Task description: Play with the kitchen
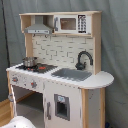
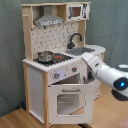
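Note:
The kitchen (image 1: 60,65) is a white and light-wood toy set, seen in both exterior views, with a metal pot (image 1: 29,61) on the stovetop, a black faucet (image 1: 82,59) over the grey sink (image 1: 70,74), a hood and a top shelf. In the second exterior view the kitchen (image 2: 55,60) has its oven door (image 2: 67,100) hanging slightly ajar under the knobs (image 2: 56,75). My white arm reaches in from the second exterior view's right, and the gripper (image 2: 84,59) is at the counter's front edge, beside the stovetop and above the oven door.
A grey curtain (image 1: 112,45) hangs behind the kitchen. The floor (image 2: 20,120) is wood. A white rounded part of the arm (image 1: 17,122) shows at the first exterior view's bottom left. A microwave (image 1: 70,23) sits on the top shelf.

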Motion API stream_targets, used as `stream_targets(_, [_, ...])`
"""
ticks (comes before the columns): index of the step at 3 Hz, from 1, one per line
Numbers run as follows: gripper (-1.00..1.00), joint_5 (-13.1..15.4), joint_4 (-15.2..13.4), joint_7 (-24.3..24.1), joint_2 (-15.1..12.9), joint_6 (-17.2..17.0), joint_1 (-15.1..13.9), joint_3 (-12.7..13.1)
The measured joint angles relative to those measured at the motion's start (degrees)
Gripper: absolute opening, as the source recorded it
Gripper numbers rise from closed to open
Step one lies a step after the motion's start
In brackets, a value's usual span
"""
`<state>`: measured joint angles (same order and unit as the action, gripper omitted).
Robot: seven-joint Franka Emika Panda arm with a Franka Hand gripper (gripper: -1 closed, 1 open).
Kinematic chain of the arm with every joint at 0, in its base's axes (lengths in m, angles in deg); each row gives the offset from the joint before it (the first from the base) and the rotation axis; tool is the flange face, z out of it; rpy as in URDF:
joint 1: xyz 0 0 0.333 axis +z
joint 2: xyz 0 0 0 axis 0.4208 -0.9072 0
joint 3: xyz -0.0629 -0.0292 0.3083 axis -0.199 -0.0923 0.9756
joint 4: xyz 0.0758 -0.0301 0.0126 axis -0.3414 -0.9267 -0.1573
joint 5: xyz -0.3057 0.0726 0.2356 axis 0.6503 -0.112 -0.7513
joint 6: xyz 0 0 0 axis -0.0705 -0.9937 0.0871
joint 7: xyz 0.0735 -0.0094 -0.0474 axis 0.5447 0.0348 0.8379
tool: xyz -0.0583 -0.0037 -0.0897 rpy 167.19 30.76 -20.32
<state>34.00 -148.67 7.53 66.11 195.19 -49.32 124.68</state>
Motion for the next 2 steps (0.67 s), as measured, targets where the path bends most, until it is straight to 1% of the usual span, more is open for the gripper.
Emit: stream_targets(2, [1.00, -3.7, -0.1, 11.7, -1.5, -5.4, 2.1, -4.5])
